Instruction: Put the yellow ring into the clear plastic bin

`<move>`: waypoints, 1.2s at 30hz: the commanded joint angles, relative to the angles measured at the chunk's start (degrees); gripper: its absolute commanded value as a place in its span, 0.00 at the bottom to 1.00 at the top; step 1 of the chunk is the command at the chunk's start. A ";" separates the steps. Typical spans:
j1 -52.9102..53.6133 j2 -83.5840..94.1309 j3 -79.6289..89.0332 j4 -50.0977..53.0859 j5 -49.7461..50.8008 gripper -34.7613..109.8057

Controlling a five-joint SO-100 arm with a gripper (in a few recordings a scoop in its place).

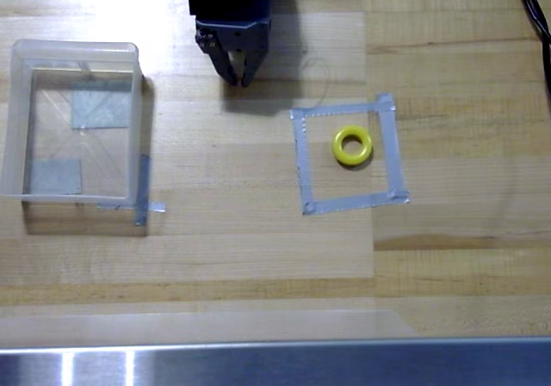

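The small yellow ring [352, 145] lies flat on the wooden table inside a square outline of grey tape [347, 155], right of centre. At the left stands the clear plastic bin [17, 127], a square box with frosted walls and grey tape patches showing through its base; nothing lies in it. My black gripper [239, 79] hangs at the top centre, between bin and ring and above both in the picture. Its fingertips meet at a point with nothing between them, so it is shut.
A strip of grey tape [142, 198] pokes out at the bin's lower right corner. A metal edge [275, 364] runs along the bottom of the table. Black cables [535, 11] cross the top right corner.
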 commanded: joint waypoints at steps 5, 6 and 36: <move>-0.62 0.70 -0.62 0.44 0.26 0.26; -0.62 0.70 -0.62 0.44 0.35 0.26; -5.10 -7.03 -17.49 8.61 0.53 0.26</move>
